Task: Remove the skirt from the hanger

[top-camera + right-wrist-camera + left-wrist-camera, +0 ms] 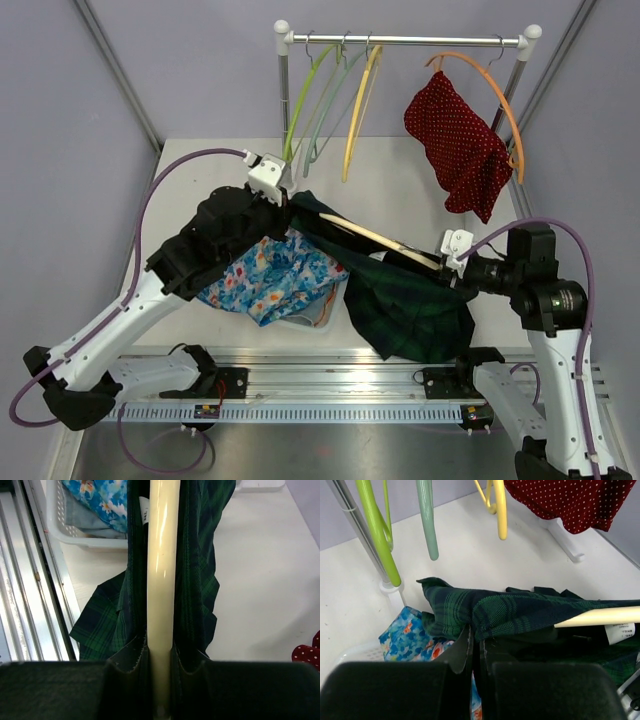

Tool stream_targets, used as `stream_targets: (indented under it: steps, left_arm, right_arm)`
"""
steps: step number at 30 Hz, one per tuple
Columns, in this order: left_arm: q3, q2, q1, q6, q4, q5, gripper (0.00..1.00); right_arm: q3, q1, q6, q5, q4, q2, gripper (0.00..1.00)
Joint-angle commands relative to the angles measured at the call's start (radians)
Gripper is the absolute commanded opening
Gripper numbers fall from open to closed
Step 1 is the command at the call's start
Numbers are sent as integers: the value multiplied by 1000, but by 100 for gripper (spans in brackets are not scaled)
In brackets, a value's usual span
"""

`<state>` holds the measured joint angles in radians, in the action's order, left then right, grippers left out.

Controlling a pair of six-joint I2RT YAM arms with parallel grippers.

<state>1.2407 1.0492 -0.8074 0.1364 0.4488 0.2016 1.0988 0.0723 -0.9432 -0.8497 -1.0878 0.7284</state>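
Observation:
A dark green plaid skirt (405, 300) hangs on a cream hanger (375, 238) held low over the table. My right gripper (452, 262) is shut on the hanger's bar (161, 580), with the skirt (197, 570) draped on both sides of it. My left gripper (290, 212) is shut on the skirt's far edge (470, 612), pinching the fabric at its fingertips. The hanger (600, 616) pokes out of the cloth at the right of the left wrist view.
A white basket (75, 535) holds a blue floral garment (270, 275) beneath the left arm. A clothes rail (405, 40) at the back carries green (300, 100), pale green and yellow (360, 105) empty hangers and an orange hanger with a red dotted garment (460, 145).

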Motion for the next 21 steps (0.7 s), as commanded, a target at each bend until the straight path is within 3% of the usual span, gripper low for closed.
stream_targets:
  steps: [1, 5, 8, 13, 21]
  left_arm:
    - [86, -29, 63, -46, -38, 200, 0]
    - [28, 26, 115, -47, -1, 226, 0]
    - [-39, 26, 161, -34, -24, 191, 0]
    - [-80, -20, 201, -12, -44, 98, 0]
    - [-133, -18, 284, -52, -25, -25, 0]
  right_arm:
    - [41, -14, -9, 25, -70, -52, 0]
    - [174, -14, -51, -119, -181, -21, 0]
    - [262, -14, -46, -108, -224, -3, 0]
    - [227, -14, 7, -23, -170, -4, 0]
    - [367, -16, 152, -106, -126, 25, 0]
